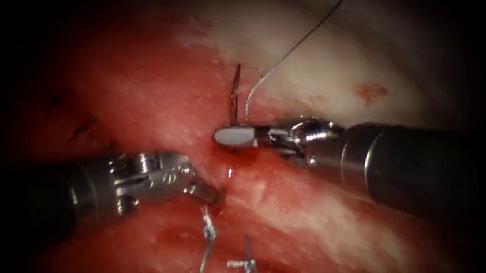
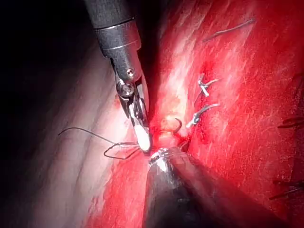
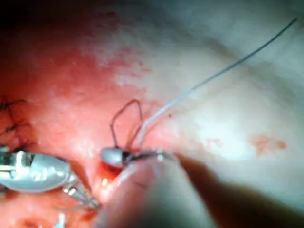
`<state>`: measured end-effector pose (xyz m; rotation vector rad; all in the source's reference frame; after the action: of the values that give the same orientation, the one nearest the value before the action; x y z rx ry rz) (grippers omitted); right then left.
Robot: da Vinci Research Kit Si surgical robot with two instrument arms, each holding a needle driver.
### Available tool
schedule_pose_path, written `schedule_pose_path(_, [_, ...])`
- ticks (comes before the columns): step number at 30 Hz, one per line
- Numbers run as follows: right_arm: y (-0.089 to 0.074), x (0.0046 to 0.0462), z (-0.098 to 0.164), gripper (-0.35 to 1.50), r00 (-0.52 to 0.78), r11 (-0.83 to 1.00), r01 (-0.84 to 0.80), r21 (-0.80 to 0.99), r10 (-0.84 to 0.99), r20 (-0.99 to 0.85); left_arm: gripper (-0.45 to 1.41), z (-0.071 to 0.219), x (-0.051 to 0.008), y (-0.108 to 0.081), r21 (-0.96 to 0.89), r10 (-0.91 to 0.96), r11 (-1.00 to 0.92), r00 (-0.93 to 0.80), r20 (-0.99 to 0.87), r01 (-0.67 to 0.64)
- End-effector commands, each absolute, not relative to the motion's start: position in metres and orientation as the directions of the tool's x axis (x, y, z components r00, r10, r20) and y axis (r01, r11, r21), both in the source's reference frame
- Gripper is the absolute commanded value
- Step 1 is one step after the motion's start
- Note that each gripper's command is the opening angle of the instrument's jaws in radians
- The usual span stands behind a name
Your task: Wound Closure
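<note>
My right tool point(image 1: 232, 136) comes in from the right with its jaws shut at the right edge of the cut point(image 1: 228, 169), holding the needle near its tail. From the jaws the thread point(image 1: 299, 42) makes a small dark loop point(image 1: 235, 93), then runs up and away to the right. The needle's curved tip point(image 2: 178, 124) pokes out of the tissue inside the cut, so the needle is in the tissue. My left tool point(image 1: 208, 194) lies on the left side with its tip pressed into the cut just below the right tool. The same tools are the left point(image 3: 80, 195) and the right point(image 2: 142, 137).
Two finished stitches point(image 1: 207, 237) point(image 1: 244, 264) cross the cut below the tools. Dark cut ends of thread point(image 1: 80, 129) lie on the tissue at the far left. Red fluid point(image 1: 239, 157) wets the cut. A pale fatty band of tissue point(image 1: 330, 71) spreads to the upper right.
</note>
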<state>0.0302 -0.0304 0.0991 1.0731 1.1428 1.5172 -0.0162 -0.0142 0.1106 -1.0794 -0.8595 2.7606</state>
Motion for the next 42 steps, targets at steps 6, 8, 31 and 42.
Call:
schedule_pose_path(6, [-0.0317, 0.0313, 0.0996, -0.35, -0.147, -0.192, -0.118, 0.974, 0.974, 0.175, -0.45, 0.1108, -0.0167, -0.0140, -0.515, 0.250, -0.845, -0.746, -0.617, 0.143])
schedule_pose_path(8, [-0.0320, 0.0315, 0.0995, -0.35, -0.128, -0.188, -0.109, 0.976, 0.976, 0.174, -0.45, 0.1107, -0.0167, -0.0139, -0.515, 0.252, -0.845, -0.744, -0.619, 0.142])
schedule_pose_path(31, [-0.0266, 0.0236, 0.0962, 1.30, -0.080, 0.400, -0.135, 0.906, 0.907, -0.413, 0.17, 0.1096, -0.0152, -0.0119, -0.310, 0.108, -0.914, -0.580, -0.807, 0.261])
schedule_pose_path(42, [-0.0268, 0.0220, 0.0958, 1.30, 0.096, 0.598, -0.172, 0.783, 0.801, -0.591, 0.44, 0.1087, -0.0156, -0.0118, -0.172, 0.015, -0.933, -0.443, -0.896, 0.316])
